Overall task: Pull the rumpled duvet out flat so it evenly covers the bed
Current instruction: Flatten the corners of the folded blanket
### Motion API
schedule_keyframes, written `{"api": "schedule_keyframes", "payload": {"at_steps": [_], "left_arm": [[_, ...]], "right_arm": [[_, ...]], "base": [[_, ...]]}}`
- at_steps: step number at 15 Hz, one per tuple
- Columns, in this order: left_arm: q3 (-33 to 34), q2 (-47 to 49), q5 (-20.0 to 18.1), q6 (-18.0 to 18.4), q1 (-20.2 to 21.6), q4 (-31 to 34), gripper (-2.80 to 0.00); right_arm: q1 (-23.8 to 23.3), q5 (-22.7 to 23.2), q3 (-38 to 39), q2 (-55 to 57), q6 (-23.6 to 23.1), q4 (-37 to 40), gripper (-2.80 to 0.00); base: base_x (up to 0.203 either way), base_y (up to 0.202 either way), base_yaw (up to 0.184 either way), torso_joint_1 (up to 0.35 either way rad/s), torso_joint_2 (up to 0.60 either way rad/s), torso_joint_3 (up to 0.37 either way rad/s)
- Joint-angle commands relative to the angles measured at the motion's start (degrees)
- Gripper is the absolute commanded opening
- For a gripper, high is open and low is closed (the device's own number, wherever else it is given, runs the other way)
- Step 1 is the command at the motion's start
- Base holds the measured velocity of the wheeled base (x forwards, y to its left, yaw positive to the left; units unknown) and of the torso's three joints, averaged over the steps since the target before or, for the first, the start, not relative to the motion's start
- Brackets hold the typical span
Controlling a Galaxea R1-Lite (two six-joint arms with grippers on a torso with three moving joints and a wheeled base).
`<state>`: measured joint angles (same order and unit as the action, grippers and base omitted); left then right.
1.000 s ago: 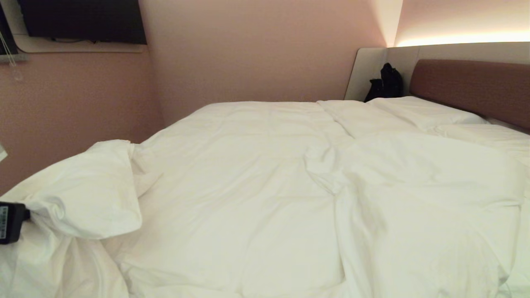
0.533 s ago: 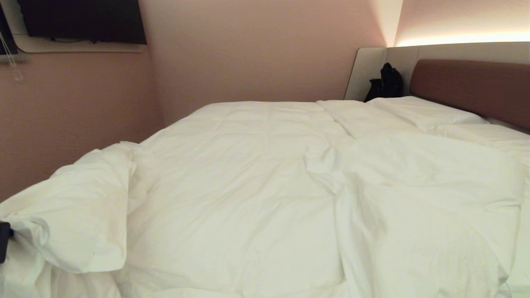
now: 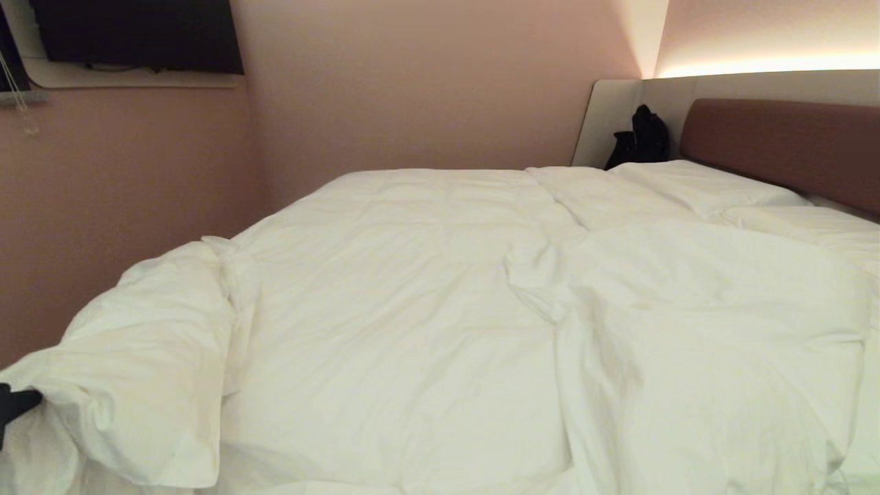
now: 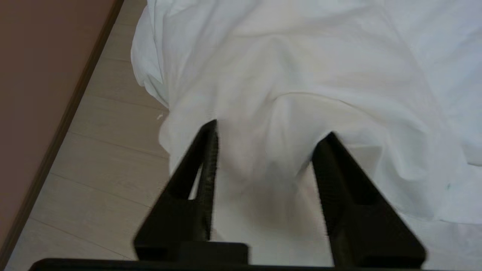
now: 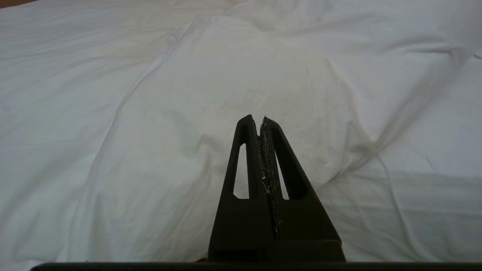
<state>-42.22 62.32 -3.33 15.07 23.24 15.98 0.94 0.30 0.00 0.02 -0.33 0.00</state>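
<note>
The left gripper (image 3: pixel 12 407) is cut off at the head view's nine o'clock edge. The duvet (image 3: pixel 440 309) hides the bed's mattress and runs past the six o'clock edge.

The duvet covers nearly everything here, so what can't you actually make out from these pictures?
- The bed: mattress and base hidden under the duvet in every view.
- Left gripper: cut off by the head view's left edge; its open fingers show only in the left wrist view.
- Dark object beside the headboard: too small to identify, head view.
- Duvet's near edge: cut off by the head view's bottom edge.
</note>
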Motion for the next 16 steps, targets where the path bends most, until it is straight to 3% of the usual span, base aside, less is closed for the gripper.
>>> {"api": "schedule_keyframes", "payload": {"at_steps": [1, 5, 7, 16], "left_arm": [[0.0, 0.2, -0.1, -0.1, 0.1, -0.1, 0.00], [-2.3, -3.9, 0.1, -12.0, 0.1, -0.4, 0.00], [-3.3, -9.5, 0.1, -15.1, 0.1, -0.2, 0.00], [-3.3, -31.3, -2.6, -16.2, -0.1, 3.2, 0.00]], "right_arm": [[0.0, 0.0, 0.0, 0.0, 0.0, 0.0, -2.80], [0.0, 0.0, 0.0, 0.0, 0.0, 0.0, -2.80], [0.0, 0.0, 0.0, 0.0, 0.0, 0.0, -2.80], [0.0, 0.0, 0.0, 0.0, 0.0, 0.0, -2.80]], "base": [[0.000, 0.000, 0.000, 0.000, 0.00, 0.000], [0.000, 0.000, 0.000, 0.000, 0.00, 0.000], [0.000, 0.000, 0.000, 0.000, 0.00, 0.000], [0.000, 0.000, 0.000, 0.000, 0.00, 0.000]]}}
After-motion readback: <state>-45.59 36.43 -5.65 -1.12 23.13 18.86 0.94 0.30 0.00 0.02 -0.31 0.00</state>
